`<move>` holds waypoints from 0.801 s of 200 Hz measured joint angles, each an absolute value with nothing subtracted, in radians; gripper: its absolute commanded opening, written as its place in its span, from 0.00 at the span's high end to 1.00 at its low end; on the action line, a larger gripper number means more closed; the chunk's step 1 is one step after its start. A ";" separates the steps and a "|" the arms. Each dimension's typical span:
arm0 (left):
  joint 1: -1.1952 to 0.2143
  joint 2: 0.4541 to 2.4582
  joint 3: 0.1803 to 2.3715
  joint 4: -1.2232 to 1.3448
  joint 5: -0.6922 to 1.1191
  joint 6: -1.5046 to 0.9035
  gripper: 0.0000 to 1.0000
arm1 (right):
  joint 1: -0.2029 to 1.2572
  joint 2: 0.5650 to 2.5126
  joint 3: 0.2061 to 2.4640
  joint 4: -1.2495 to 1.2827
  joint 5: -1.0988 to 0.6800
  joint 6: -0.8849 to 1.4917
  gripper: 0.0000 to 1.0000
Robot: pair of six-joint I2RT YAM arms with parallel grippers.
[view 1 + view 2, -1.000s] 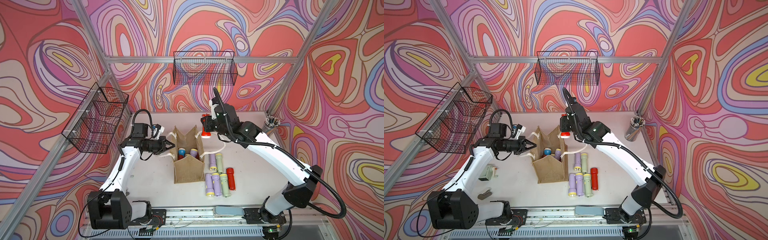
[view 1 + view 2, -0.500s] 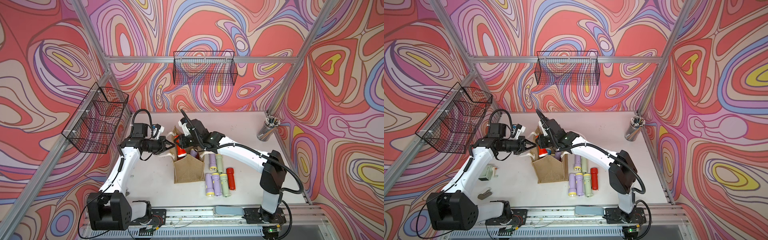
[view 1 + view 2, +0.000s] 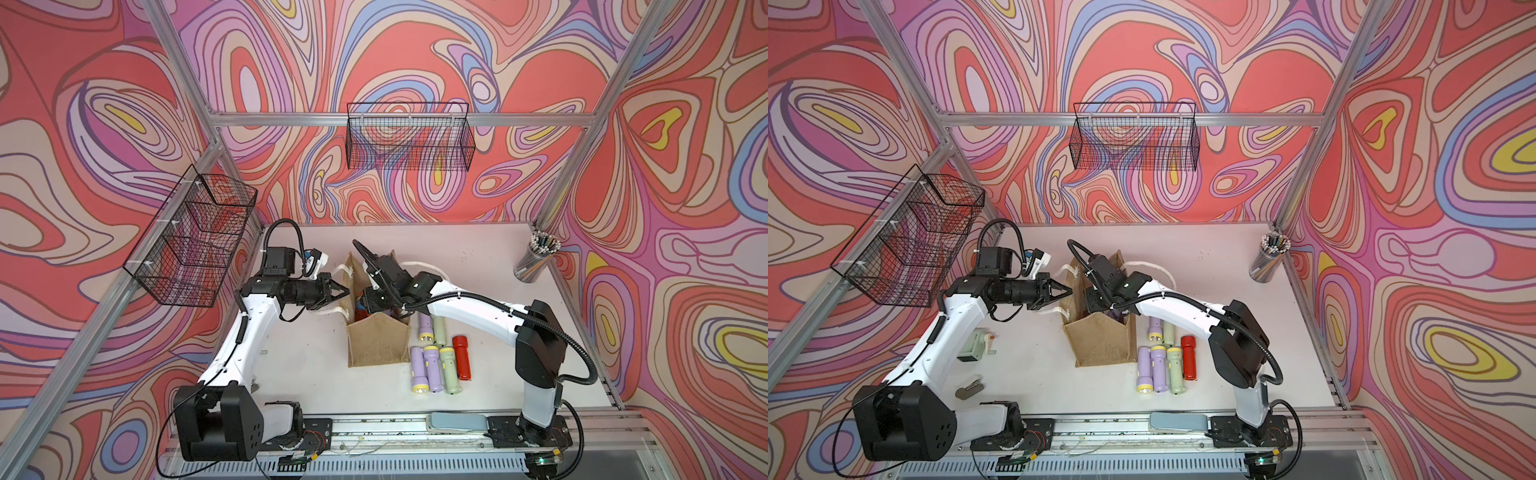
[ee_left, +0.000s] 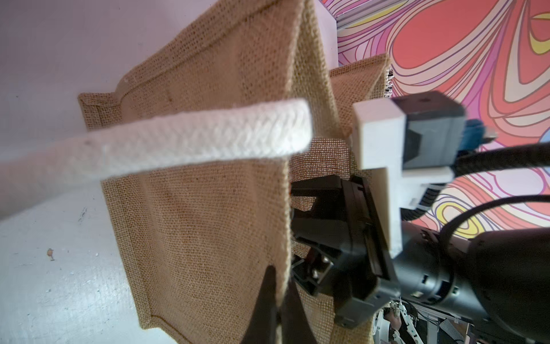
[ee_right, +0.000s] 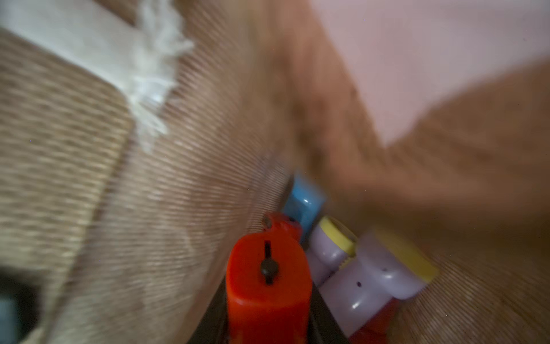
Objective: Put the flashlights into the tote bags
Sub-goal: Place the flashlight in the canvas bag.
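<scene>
The tan tote bag [image 3: 376, 343] [image 3: 1100, 343] stands open mid-table in both top views. My left gripper [image 3: 344, 291] [image 4: 279, 297] is shut on the rim of the bag's left wall, next to a white rope handle [image 4: 190, 140]. My right gripper [image 3: 370, 301] [image 5: 269, 309] reaches down inside the bag, shut on a red flashlight [image 5: 268, 277]. Below it in the bag lie a blue flashlight [image 5: 305, 202] and two lilac ones with yellow heads [image 5: 384, 271]. Several flashlights lie on the table right of the bag, among them a red one [image 3: 461, 357] and a lilac one [image 3: 417, 370].
A cup of pencils [image 3: 536, 257] stands at the back right corner. Black wire baskets hang on the back wall [image 3: 409, 139] and the left wall [image 3: 195, 241]. A small green device [image 3: 973, 345] and a grey clip [image 3: 969, 386] lie by the left arm's base.
My right arm has swung left and down from above the bag's far side into the bag, carrying the red flashlight. The left gripper has kept its hold on the bag.
</scene>
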State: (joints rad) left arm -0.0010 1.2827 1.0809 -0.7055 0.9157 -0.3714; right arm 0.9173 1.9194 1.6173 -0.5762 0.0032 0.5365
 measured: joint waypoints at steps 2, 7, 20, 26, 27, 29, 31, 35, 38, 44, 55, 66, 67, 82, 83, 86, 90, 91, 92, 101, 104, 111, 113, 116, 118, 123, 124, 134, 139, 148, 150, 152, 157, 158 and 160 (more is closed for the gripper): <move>-0.001 1.283 1.081 -0.706 0.916 -0.371 0.99 | 0.917 1.921 1.618 -0.580 0.007 0.537 0.87; -0.001 1.283 1.081 -0.706 0.916 -0.371 0.98 | 0.917 1.924 1.618 -0.590 0.019 0.538 0.87; -0.001 1.283 1.081 -0.706 0.917 -0.371 0.99 | 0.918 1.938 1.621 -0.613 0.042 0.545 0.87; -0.001 1.283 1.081 -0.706 0.917 -0.371 0.98 | 0.918 1.946 1.623 -0.621 0.050 0.548 0.87; -0.001 1.283 1.081 -0.706 0.917 -0.371 0.99 | 0.918 1.947 1.624 -0.622 0.051 0.548 0.87; -0.001 1.283 1.081 -0.706 0.918 -0.371 0.98 | 0.918 1.951 1.625 -0.624 0.054 0.549 0.87; -0.001 1.283 1.081 -0.706 0.918 -0.371 0.99 | 0.918 1.953 1.625 -0.625 0.056 0.550 0.87; -0.001 1.283 1.081 -0.706 0.918 -0.371 0.98 | 0.918 1.961 1.628 -0.628 0.062 0.553 0.87; -0.001 1.283 1.081 -0.706 0.918 -0.371 0.98 | 0.918 1.965 1.629 -0.630 0.065 0.554 0.87; -0.001 1.283 1.081 -0.706 0.917 -0.371 0.98 | 0.918 1.975 1.634 -0.634 0.073 0.557 0.88; -0.001 1.283 1.081 -0.706 0.917 -0.371 0.99 | 0.919 1.994 1.641 -0.641 0.088 0.563 0.88; -0.001 1.283 1.081 -0.706 0.917 -0.371 0.98 | 0.919 2.012 1.654 -0.653 0.103 0.566 0.88; -0.001 1.283 1.081 -0.706 0.917 -0.371 0.98 | 0.919 2.014 1.655 -0.654 0.104 0.566 0.88; -0.001 1.283 1.081 -0.705 0.917 -0.371 0.98 | 0.919 2.038 1.675 -0.669 0.121 0.569 0.88; -0.001 1.283 1.081 -0.705 0.917 -0.371 0.98 | 0.919 2.039 1.676 -0.670 0.122 0.569 0.88; -0.001 1.283 1.081 -0.705 0.917 -0.371 0.98 | 0.919 2.041 1.679 -0.672 0.125 0.570 0.88; -0.001 1.283 1.081 -0.705 0.917 -0.371 0.99 | 0.920 2.045 1.682 -0.675 0.129 0.570 0.88; -0.001 1.283 1.081 -0.705 0.917 -0.371 0.99 | 0.920 2.046 1.682 -0.675 0.130 0.570 0.88; -0.001 1.283 1.081 -0.705 0.917 -0.371 0.99 | 0.920 2.047 1.683 -0.677 0.131 0.570 0.88; -0.001 1.283 1.081 -0.704 0.917 -0.371 0.99 | 0.920 2.052 1.686 -0.685 0.139 0.570 0.88; -0.001 1.283 1.081 -0.704 0.917 -0.371 0.99 | 0.920 2.053 1.686 -0.688 0.142 0.570 0.88; -0.001 1.283 1.081 -0.704 0.917 -0.371 0.99 | 0.921 2.056 1.686 -0.696 0.149 0.570 0.88; -0.001 1.283 1.081 -0.704 0.917 -0.371 0.99 | 0.921 2.056 1.686 -0.698 0.152 0.570 0.88; -0.001 1.283 1.081 -0.704 0.917 -0.371 0.99 | 0.922 2.056 1.686 -0.701 0.155 0.570 0.88; -0.001 1.283 1.081 -0.704 0.917 -0.371 0.99 | 0.922 2.057 1.686 -0.703 0.157 0.570 0.88; -0.001 1.283 1.081 -0.703 0.917 -0.371 0.99 | 0.923 2.057 1.686 -0.708 0.161 0.570 0.88; -0.001 1.283 1.081 -0.703 0.917 -0.371 0.99 | 0.924 2.057 1.686 -0.711 0.161 0.570 0.88; -0.001 1.283 1.081 -0.700 0.917 -0.371 0.99 | 0.926 2.059 1.686 -0.738 0.165 0.569 0.87; -0.001 1.283 1.081 -0.700 0.917 -0.371 0.99 | 0.926 2.060 1.685 -0.751 0.168 0.567 0.86; -0.001 1.283 1.081 -0.699 0.917 -0.371 0.99 | 0.926 2.065 1.684 -0.773 0.171 0.562 0.84; -0.001 1.283 1.081 -0.699 0.917 -0.371 0.99 | 0.926 2.067 1.684 -0.776 0.173 0.563 0.83; -0.001 1.283 1.081 -0.699 0.917 -0.371 0.99 | 0.926 2.067 1.684 -0.778 0.173 0.562 0.82; -0.001 1.283 1.081 -0.699 0.917 -0.371 0.98 | 0.925 2.069 1.683 -0.785 0.175 0.560 0.81; -0.001 1.283 1.081 -0.699 0.918 -0.371 0.99 | 0.925 2.069 1.682 -0.786 0.176 0.560 0.80; -0.001 1.283 1.081 -0.699 0.918 -0.371 0.99 | 0.925 2.070 1.682 -0.788 0.176 0.559 0.80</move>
